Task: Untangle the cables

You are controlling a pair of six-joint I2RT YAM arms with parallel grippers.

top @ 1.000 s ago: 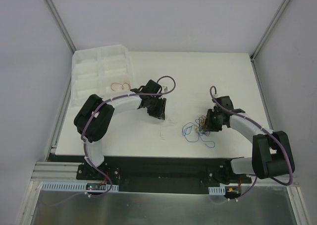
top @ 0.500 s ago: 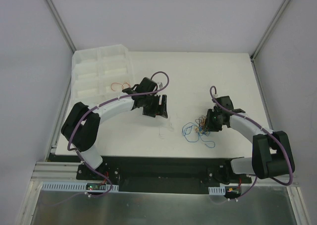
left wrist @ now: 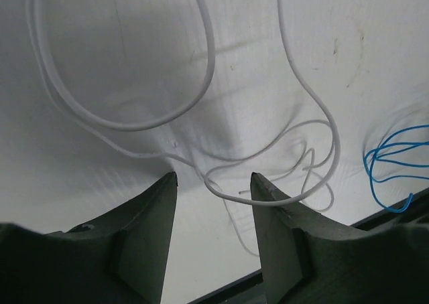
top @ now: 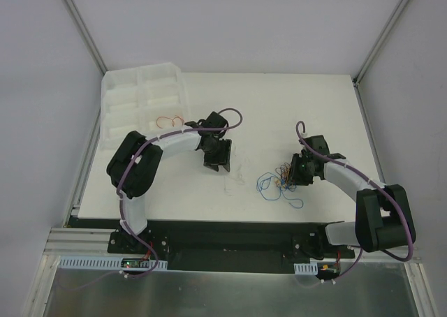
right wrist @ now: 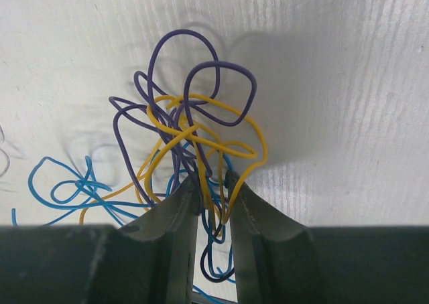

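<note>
The cables form a tangle of yellow, purple and blue wires point(right wrist: 194, 126) on the white table point(top: 279, 114), seen in the top view as a small bundle point(top: 283, 174) with blue loops point(top: 265, 183) trailing left. My right gripper point(right wrist: 213, 180) is shut on strands of this bundle, also visible from above point(top: 296, 172). A separate thin white wire point(left wrist: 201, 83) lies loose on the table. My left gripper point(left wrist: 214, 177) stands open just over it, with the wire crossing by the right fingertip point(left wrist: 265, 187) and not pinched. From above, the left gripper point(top: 217, 160) sits left of the bundle.
A white compartment tray point(top: 129, 97) stands at the back left, with a red-orange wire point(top: 170, 121) in one cell. Blue wire loops point(left wrist: 392, 163) show at the right edge of the left wrist view. The table's near edge runs along the arm bases.
The left gripper's jaws have parted from a narrower stance. The left arm swung out and came back over the white wire. The right arm and the bundle have not moved.
</note>
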